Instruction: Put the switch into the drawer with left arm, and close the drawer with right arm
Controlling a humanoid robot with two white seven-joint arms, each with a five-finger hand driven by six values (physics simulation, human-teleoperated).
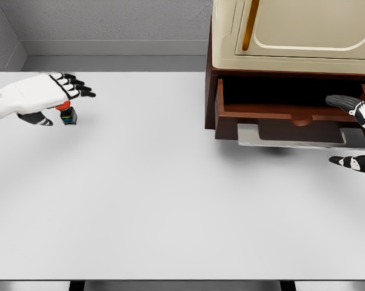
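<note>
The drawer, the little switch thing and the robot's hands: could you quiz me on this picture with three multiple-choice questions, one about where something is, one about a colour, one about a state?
1. Where is the switch?
A. Inside the drawer
B. At the table's far left, under the left hand
C. On top of the cabinet

2. What colour is the switch's top?
A. Red
B. Yellow
C. White

3. How is the drawer right now?
A. Pushed fully shut
B. Removed and lying on the table
C. Pulled open

Answers:
1. B: the switch sits on the white table just below the left hand, far from the cabinet.
2. A: a red cap shows above its dark body.
3. C: the brown drawer juts out from the cabinet with its inside visible, the right hand beside it at the picture's right edge.
</note>
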